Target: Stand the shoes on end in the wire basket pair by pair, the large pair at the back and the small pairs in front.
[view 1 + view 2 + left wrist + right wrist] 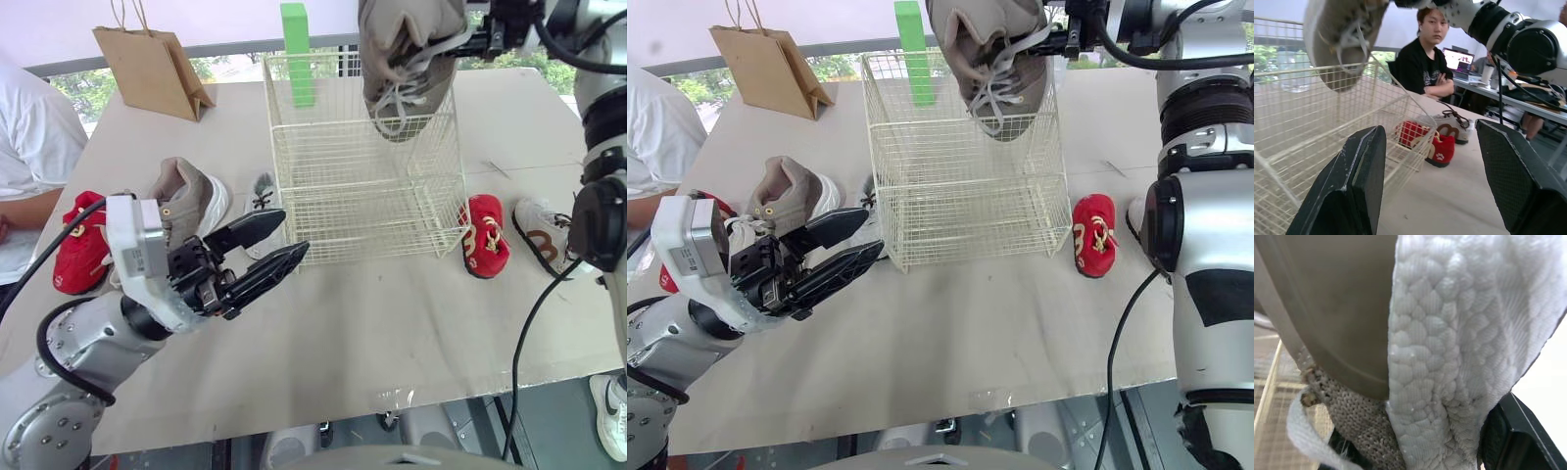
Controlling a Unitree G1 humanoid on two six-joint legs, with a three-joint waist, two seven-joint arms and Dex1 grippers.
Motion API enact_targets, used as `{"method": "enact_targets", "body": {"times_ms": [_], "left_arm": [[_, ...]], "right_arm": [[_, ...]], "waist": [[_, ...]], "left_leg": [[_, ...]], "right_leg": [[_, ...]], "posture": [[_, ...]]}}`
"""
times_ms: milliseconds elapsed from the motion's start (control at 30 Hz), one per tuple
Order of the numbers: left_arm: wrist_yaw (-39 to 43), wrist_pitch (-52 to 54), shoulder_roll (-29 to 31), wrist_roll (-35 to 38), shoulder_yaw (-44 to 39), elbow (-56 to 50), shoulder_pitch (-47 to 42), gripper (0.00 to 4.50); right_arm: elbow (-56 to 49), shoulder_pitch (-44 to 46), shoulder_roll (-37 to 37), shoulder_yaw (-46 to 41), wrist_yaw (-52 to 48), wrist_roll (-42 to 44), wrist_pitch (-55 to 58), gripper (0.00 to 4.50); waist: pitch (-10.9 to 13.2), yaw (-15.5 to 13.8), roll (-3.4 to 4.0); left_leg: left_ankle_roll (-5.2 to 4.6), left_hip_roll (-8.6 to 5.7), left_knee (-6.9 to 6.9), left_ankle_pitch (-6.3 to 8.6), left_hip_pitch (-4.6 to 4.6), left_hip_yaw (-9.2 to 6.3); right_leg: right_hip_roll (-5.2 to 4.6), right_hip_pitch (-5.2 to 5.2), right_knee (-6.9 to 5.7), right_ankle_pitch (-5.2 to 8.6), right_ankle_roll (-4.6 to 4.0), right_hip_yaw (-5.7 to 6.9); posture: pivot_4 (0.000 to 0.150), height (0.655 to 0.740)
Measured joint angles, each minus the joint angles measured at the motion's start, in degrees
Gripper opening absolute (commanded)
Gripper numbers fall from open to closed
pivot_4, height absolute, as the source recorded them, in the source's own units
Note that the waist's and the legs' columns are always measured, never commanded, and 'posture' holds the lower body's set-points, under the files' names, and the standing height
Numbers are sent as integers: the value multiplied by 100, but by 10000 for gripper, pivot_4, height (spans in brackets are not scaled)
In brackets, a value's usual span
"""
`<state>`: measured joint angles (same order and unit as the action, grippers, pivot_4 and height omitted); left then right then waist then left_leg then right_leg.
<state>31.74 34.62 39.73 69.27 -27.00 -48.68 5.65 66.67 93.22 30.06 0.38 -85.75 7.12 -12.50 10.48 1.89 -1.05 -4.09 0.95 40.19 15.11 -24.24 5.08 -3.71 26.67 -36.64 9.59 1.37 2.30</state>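
A cream wire basket (294, 137) stands mid-table. My right gripper (470, 37) is shut on the heel of a large grey shoe (407, 69), which hangs toe-down over the basket's back right corner, its laces dangling. Its white sole (1449, 347) is close up in the right wrist view. The other large grey shoe (186, 201) lies on the table left of the basket. My left gripper (272, 245) hovers open and empty, low in front of the basket's left corner. Small shoes lie around: red (78, 245) at the left, red (485, 235) and white-brown (544, 233) at the right.
A small white shoe (261, 196) lies against the basket's left side. A brown paper bag (152, 69) and a green block (297, 54) stand at the back. A person in white (34, 147) sits at the left edge; another person in black (1427, 63) sits beyond the table.
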Motion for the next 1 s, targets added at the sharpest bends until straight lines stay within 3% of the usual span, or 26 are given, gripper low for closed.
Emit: {"method": "enact_targets", "body": {"times_ms": [167, 200, 233, 267, 333, 500, 833, 933, 1000], "left_arm": [[-105, -148, -28, -77, 21, -5, 131, 31733], [-137, -204, -43, -109, 57, -7, 132, 31733], [-157, -223, -55, -121, 65, -7, 134, 31733], [-213, -279, -102, -173, 78, -8, 138, 31733], [-225, -311, -115, -199, 95, -8, 146, 31733], [-318, -389, -134, -240, 127, -2, 163, 31733], [-743, -406, -125, -239, -18, 534, 193, 31733], [-876, -343, -54, -91, -498, 1076, 308, 44153], [-863, -261, 79, -84, -677, 1308, 382, 44660]], "right_arm": [[353, 0, -36, -25, 13, -74, 777, 15658], [427, 0, -61, -37, 108, -109, 1006, 25352], [456, 0, -71, -35, 148, -137, 1110, 28256], [572, -46, -91, -21, 139, -220, 1358, 35411], [668, -237, -113, 4, 107, -309, 1500, 44184], [754, -426, -62, 12, 133, -414, 1518, 44701], [91, -465, 1091, -46, 701, -730, 871, 44701], [-736, -970, 1515, -232, 481, -482, 1002, 45000], [-1085, -1294, 1621, -318, 413, -365, 1129, 45000]], "waist": [[0, -4, 1], [-1, -3, 1], [-1, -3, 1], [-1, -3, 0], [-1, -5, 1], [5, 4, 11], [6, -23, 12], [4, -12, 8], [4, -9, 9]], "left_leg": [[2, 0, -5, 1, 0, -5], [2, 0, -5, 1, 0, -7], [2, 0, -6, 1, 0, -7], [2, 0, -6, 1, 0, -8], [2, -1, -6, 1, -2, -7], [1, -5, -6, 0, -4, -4], [0, -3, -6, 0, 3, 6], [0, 5, -9, 0, 9, 9], [-1, 6, -9, 1, 14, 15]], "right_leg": [[-28, -2, 3, 1, -1, 1], [-28, -2, 3, 1, -2, 2], [-28, -2, 3, 1, -2, 2], [-28, -3, 4, 1, -2, 4], [-29, -3, 6, 0, -2, 4], [-21, -2, 7, 0, -1, 9], [2, -1, 7, 1, 0, 7], [7, -4, 9, 1, 0, 7], [6, -6, 7, 1, 1, 4]], "posture": [[1500, 7400], [1500, 7400], [1500, 7400], [1500, 7400], [1500, 7400], [1500, 7400], [1500, 7400], [1500, 7400], [1500, 7400]]}}
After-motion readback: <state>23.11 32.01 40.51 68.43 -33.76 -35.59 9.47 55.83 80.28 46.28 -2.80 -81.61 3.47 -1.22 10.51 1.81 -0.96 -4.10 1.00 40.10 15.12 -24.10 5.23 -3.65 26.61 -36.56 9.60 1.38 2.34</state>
